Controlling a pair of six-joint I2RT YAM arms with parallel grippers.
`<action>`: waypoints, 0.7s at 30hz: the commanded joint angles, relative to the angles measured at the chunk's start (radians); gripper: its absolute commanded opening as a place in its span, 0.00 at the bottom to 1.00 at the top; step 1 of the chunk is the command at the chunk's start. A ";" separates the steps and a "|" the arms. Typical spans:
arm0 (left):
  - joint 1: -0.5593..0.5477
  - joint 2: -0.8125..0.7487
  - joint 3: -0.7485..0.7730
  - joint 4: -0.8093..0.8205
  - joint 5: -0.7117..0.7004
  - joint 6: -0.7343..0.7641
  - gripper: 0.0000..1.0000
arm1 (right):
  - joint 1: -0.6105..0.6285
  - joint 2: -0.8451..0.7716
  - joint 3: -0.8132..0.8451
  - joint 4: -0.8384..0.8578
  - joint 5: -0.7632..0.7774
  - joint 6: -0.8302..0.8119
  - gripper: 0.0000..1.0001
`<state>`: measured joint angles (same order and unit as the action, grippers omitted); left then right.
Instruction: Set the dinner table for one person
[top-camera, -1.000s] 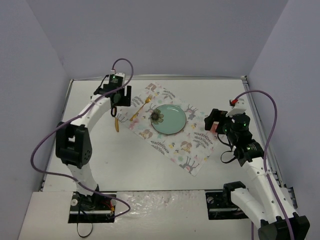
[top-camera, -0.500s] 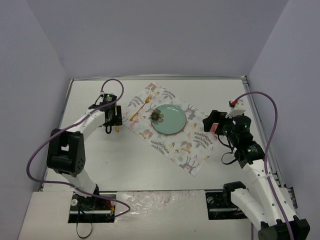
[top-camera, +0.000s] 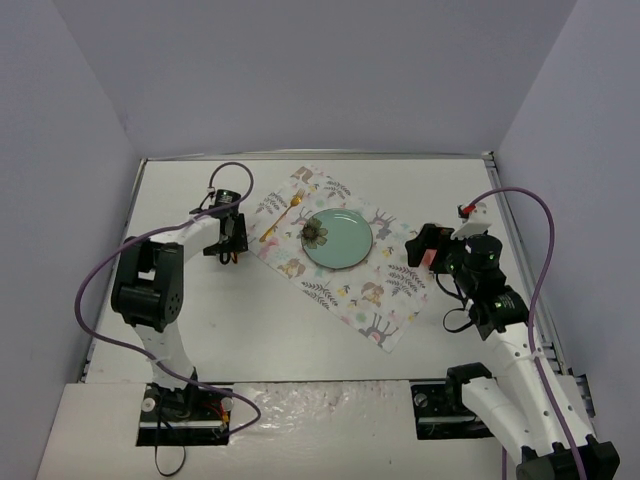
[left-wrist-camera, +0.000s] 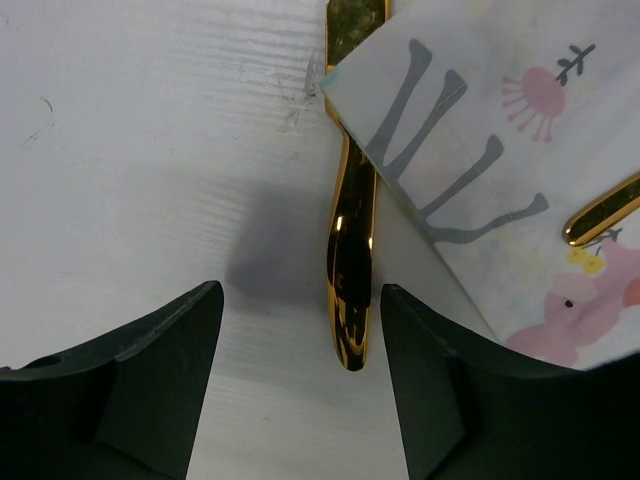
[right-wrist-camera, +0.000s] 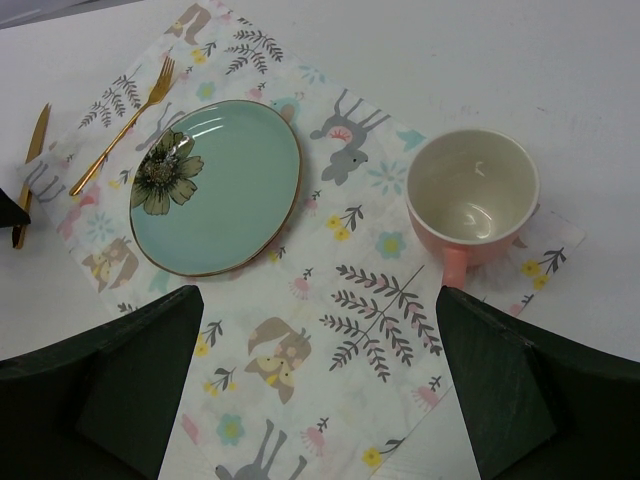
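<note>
On the white dinner table (top-camera: 200, 320) lies a floral placemat (top-camera: 375, 300) carrying a teal plate (top-camera: 338, 240), a gold fork (top-camera: 283, 217) and a pink cup (right-wrist-camera: 472, 195). A gold knife (left-wrist-camera: 350, 290) rests on the bare table, its middle tucked under the placemat corner (left-wrist-camera: 480, 130). My left gripper (left-wrist-camera: 300, 290) is low over the knife handle, open, one jaw on each side with a gap showing on both. My right gripper (right-wrist-camera: 318, 292) hovers open above the placemat's near right part, holding nothing.
The fork's handle end (left-wrist-camera: 605, 210) lies on the placemat just right of the knife. In the right wrist view the plate (right-wrist-camera: 215, 187) sits between the fork (right-wrist-camera: 120, 125) and the cup. Grey walls enclose the table on three sides.
My left gripper has come forward and down from the back left onto the knife handle, and its jaws have narrowed. The right arm has hardly moved.
</note>
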<state>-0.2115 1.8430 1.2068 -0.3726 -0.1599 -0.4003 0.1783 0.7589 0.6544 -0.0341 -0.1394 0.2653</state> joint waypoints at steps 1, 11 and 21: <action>0.012 0.032 0.089 0.052 -0.009 -0.025 0.56 | 0.007 0.010 0.013 0.071 -0.009 0.005 1.00; 0.073 0.055 0.050 0.047 -0.003 -0.071 0.22 | 0.007 0.015 0.014 0.071 -0.007 0.006 1.00; 0.109 -0.064 -0.111 0.010 -0.006 -0.137 0.09 | 0.007 0.021 0.004 0.082 -0.012 0.005 1.00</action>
<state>-0.1182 1.8301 1.1482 -0.2893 -0.1526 -0.4964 0.1783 0.7704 0.6540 -0.0334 -0.1394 0.2653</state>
